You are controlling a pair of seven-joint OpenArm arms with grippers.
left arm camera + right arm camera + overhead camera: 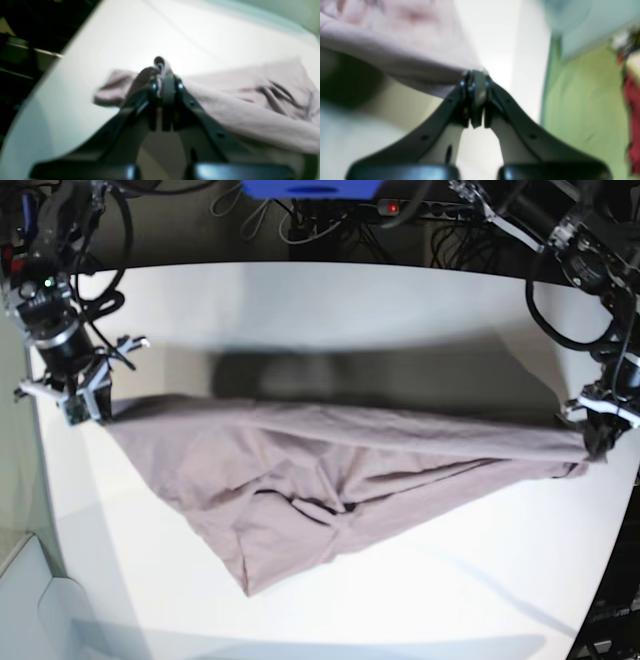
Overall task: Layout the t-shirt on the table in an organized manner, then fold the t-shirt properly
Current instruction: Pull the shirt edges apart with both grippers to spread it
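The plain dusty mauve, wrinkly cotton t-shirt (330, 470) is stretched taut between the two hands above the large smooth white worktop (330, 310), running from 9 o'clock to 3 o'clock in the base view, its lower part sagging to a point toward 7 o'clock and casting a dark shadow behind. The left hand (163, 82), at 3 o'clock in that view, is clamped tight on a bunched fabric edge. The right hand (475, 80), at 9 o'clock, is likewise pinched closed on a corner of the shirt (395, 45). Both wrist views are blurred.
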